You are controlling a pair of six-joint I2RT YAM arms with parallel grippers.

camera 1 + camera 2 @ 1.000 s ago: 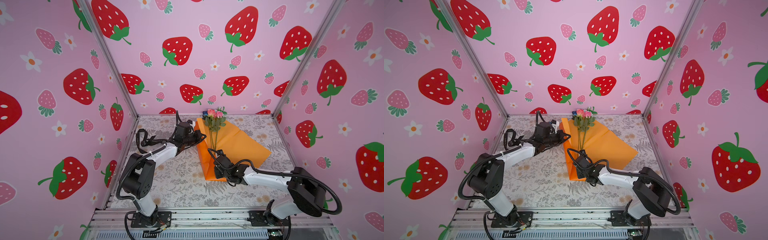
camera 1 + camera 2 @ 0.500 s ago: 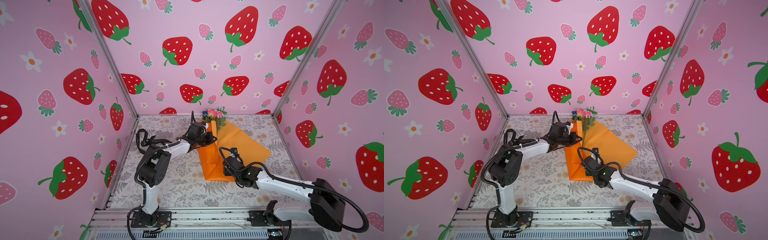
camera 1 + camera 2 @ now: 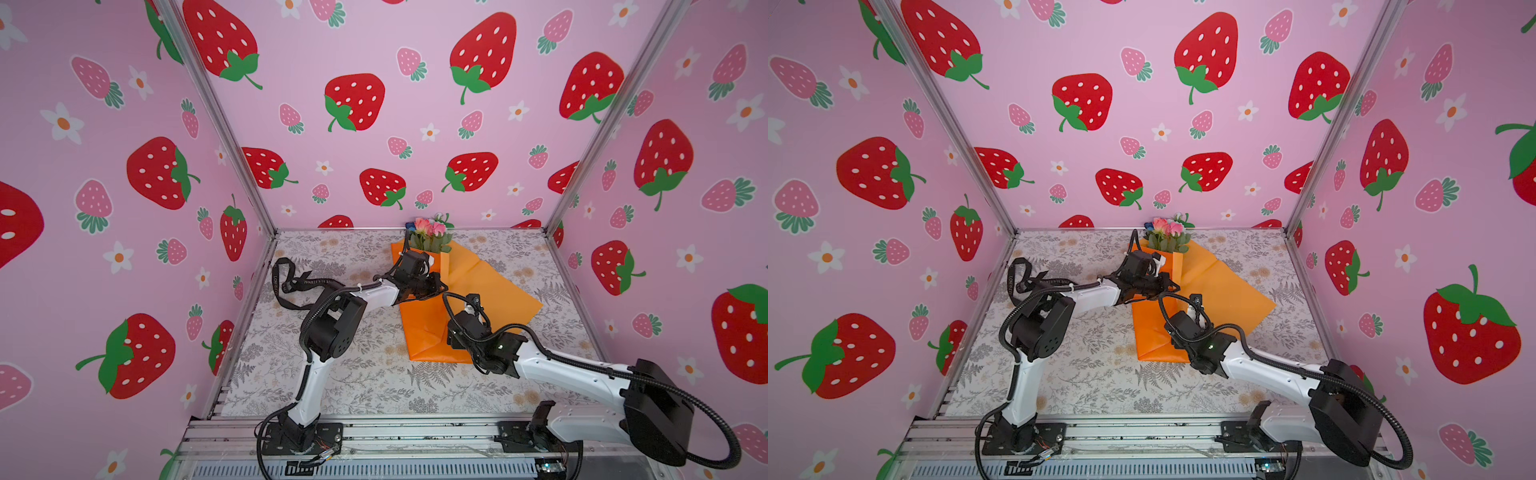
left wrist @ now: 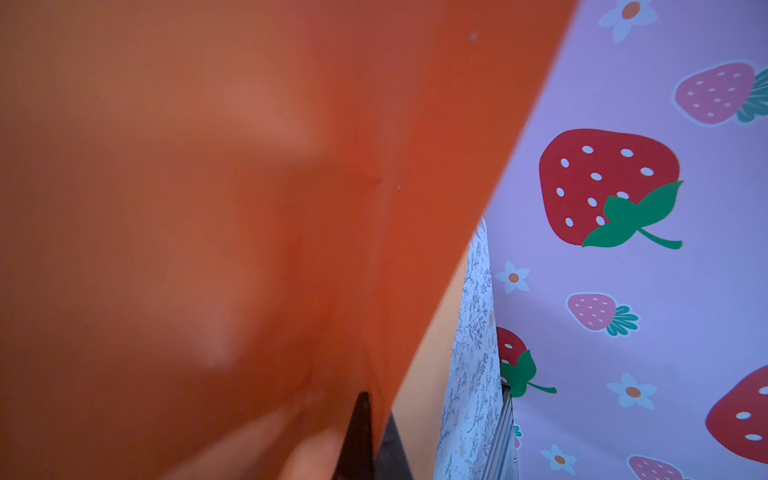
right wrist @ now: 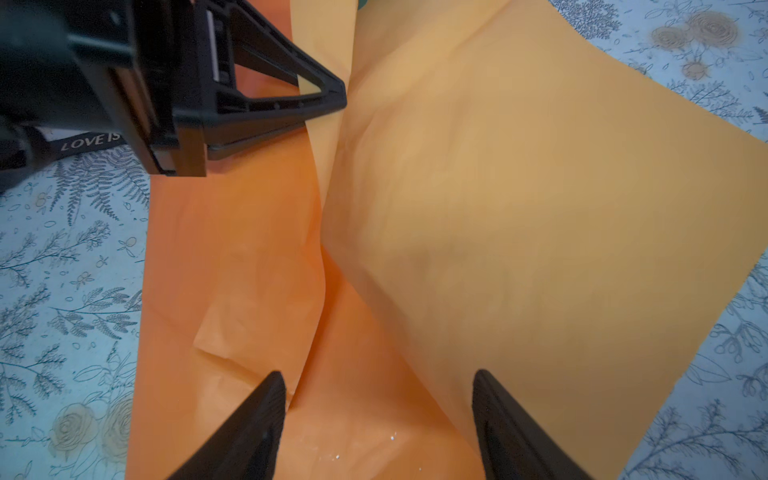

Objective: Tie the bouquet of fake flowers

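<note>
The bouquet of fake flowers (image 3: pixel 430 233) (image 3: pixel 1166 232) lies at the back of the table on a sheet of orange paper (image 3: pixel 494 291) (image 3: pixel 1229 293) (image 5: pixel 519 208). Only its pink blooms and green leaves show; a raised flap of paper hides the stems. My left gripper (image 3: pixel 441 286) (image 3: pixel 1177 286) (image 5: pixel 341 96) (image 4: pixel 372 415) is shut on that flap's edge, holding it over the stems. My right gripper (image 3: pixel 459 328) (image 3: pixel 1177 328) (image 5: pixel 378 386) hovers open over the paper's near part, with nothing between its fingers (image 5: pixel 266 407).
A long black ribbon (image 3: pixel 291 283) (image 3: pixel 1025 282) (image 5: pixel 89 141) with pale lettering lies looped by the left wall, behind the left arm. Strawberry-print walls close off three sides of the floral table cover (image 3: pixel 374 374).
My left gripper has swung right with the paper's left side, folding it over the stems. My right gripper has let go of the paper, opened its jaws and drawn back a little.
</note>
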